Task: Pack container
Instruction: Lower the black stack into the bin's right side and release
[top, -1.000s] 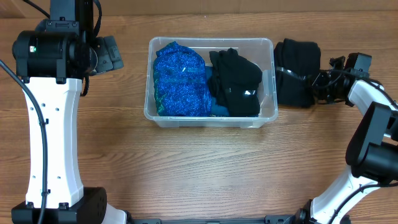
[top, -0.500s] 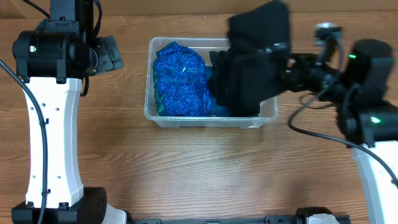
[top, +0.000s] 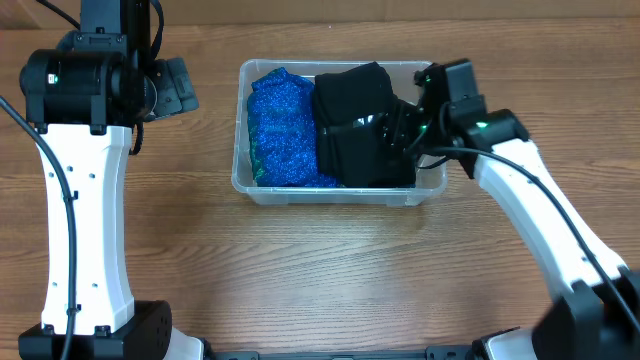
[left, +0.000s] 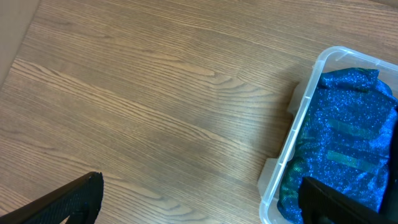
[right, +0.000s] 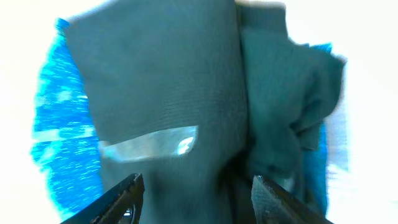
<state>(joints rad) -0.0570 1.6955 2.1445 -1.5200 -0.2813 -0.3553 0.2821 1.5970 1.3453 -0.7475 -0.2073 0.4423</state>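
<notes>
The clear container (top: 340, 196) stands at the table's back middle. Its left half holds a sparkly blue cloth (top: 278, 125). Its right half holds black garments (top: 352, 125), the top one folded and bearing a shiny clear strip (right: 149, 143). My right gripper (top: 406, 126) hangs inside the container's right end, just above that folded garment (right: 168, 81). Its jaws stand apart, and the cloth lies beyond them without being pinched (right: 199, 196). Over bare wood left of the container rim (left: 297, 127), my left gripper (left: 202, 208) is wide open. The blue cloth (left: 348, 137) shows at the right of that view.
The left arm's white column (top: 85, 220) stands at the table's left side. The right arm's white link (top: 545, 225) slants from the container toward the front right. Bare wood tabletop (top: 330, 270) lies in front of the container.
My right arm swung in from the table right of the container, carrying a folded black garment up and over into it. Its jaws then parted. The left arm stayed still.
</notes>
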